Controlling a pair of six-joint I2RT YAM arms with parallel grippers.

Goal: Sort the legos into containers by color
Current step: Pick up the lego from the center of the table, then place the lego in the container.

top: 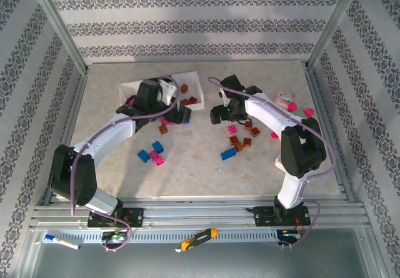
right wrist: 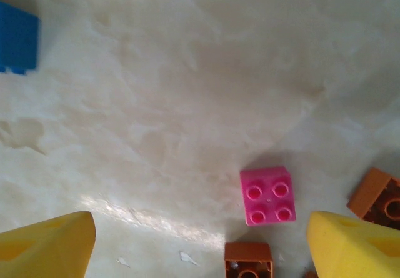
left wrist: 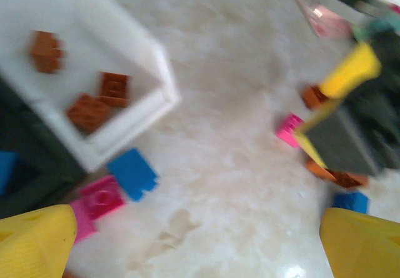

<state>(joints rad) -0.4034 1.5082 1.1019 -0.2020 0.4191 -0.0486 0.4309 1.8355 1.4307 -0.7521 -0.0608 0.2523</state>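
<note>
top: white tray at 11 o'clock on table, long axis about 9-to-3; loose legos mid-table | left wrist: left gripper spread, empty; brown bricks in tray at 10; blue brick at 7 | right wrist: right gripper spread; pink brick studs-up on table, at 4

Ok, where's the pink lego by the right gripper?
The pink lego sits studs up on the table, lower right in the right wrist view, ahead of the right gripper, brown legos just below and right of it.
</note>
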